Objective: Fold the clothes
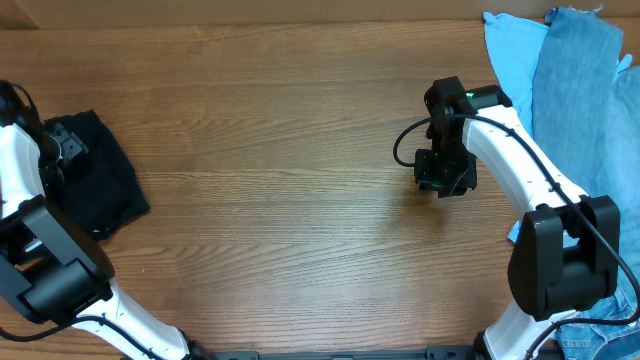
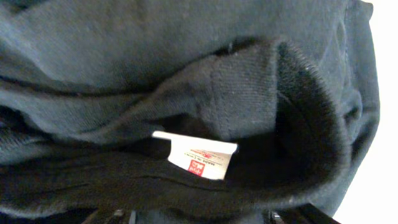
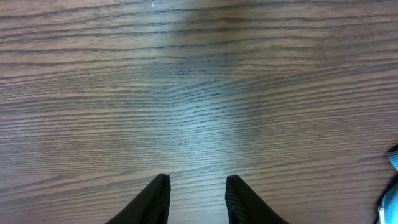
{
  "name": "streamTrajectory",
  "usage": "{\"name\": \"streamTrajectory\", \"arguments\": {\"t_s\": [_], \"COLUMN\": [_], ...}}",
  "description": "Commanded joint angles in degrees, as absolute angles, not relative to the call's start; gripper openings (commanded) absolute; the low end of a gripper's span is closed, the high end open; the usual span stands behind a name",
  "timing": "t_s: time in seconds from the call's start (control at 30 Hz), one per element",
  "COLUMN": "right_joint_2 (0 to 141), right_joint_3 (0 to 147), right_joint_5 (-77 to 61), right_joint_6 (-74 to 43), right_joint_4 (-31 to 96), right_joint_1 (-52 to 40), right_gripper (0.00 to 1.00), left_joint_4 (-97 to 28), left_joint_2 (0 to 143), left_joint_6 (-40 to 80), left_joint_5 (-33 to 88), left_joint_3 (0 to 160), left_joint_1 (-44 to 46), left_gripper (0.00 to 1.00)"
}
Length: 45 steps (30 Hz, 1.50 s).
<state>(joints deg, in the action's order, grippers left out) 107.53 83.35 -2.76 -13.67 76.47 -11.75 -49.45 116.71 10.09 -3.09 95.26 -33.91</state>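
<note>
A black garment (image 1: 100,180) lies bunched at the table's left edge. In the left wrist view it fills the frame, with its white label (image 2: 196,155) showing inside a fold of black garment fabric (image 2: 186,68). My left gripper (image 1: 62,145) is on its upper left part; fabric partly covers the fingers, but they are open. My right gripper (image 3: 196,186) is open and empty just above bare wood, and it also shows in the overhead view (image 1: 443,178). A light-blue garment (image 1: 510,50) and a denim-blue garment (image 1: 585,90) lie at the far right.
The wooden table (image 1: 280,150) stretches between the two arms. The blue garments run down the right edge past the right arm's base (image 1: 560,260). A sliver of light-blue cloth (image 3: 392,199) shows at the right edge of the right wrist view.
</note>
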Motion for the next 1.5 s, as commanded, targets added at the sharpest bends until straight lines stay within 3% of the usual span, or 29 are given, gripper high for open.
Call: {"name": "streamTrajectory", "arguments": {"t_s": [0.0, 0.1, 0.23, 0.53, 0.7, 0.87, 1.07, 1.17, 1.3, 1.47], "right_joint_2": [106.69, 106.69, 106.69, 106.69, 106.69, 106.69, 106.69, 106.69, 106.69, 106.59], "right_joint_3": [84.07, 84.07, 84.07, 84.07, 84.07, 84.07, 84.07, 84.07, 84.16, 88.25], "right_joint_5": [-2.87, -2.87, -2.87, -2.87, -2.90, -2.87, -2.85, -2.87, -2.87, -2.85], "right_joint_6": [-13.56, -13.56, -13.56, -13.56, -13.56, -13.58, -13.54, -13.56, -13.54, -11.57], "right_joint_4": [75.94, 75.29, 75.31, 75.35, 75.40, 76.53, 76.60, 74.50, 70.08, 69.69], "right_joint_1": [-11.77, -11.77, -11.77, -11.77, -11.77, -11.77, -11.77, -11.77, -10.22, -5.06], "right_gripper": [0.34, 0.34, 0.34, 0.34, 0.34, 0.34, 0.35, 0.44, 0.52, 0.56], "left_joint_4": [-47.97, -44.23, -38.26, -37.23, -36.80, -37.65, -39.35, -43.70, -46.30, -51.46], "left_joint_2": [117.21, 117.21, 117.23, 117.93, 121.45, 125.45, 120.66, 113.21, 102.26, 94.50], "left_joint_6": [9.65, 9.63, 9.63, 9.41, 9.39, 9.30, 7.22, 7.29, 7.90, 5.41], "left_joint_5": [-1.87, -1.96, -1.93, -13.87, -14.39, -12.99, -5.13, -0.97, 1.34, -0.14], "left_joint_3": [96.79, 96.97, 96.97, 95.33, 95.15, 95.15, 98.63, 101.62, 101.80, 101.80], "left_joint_1": [-35.27, -35.77, -36.14, -36.16, -36.93, -37.41, -37.43, -37.30, -33.12, -16.25], "left_gripper": [0.76, 0.75, 0.85, 0.84, 0.85, 0.99, 1.00, 1.00, 1.00, 1.00]}}
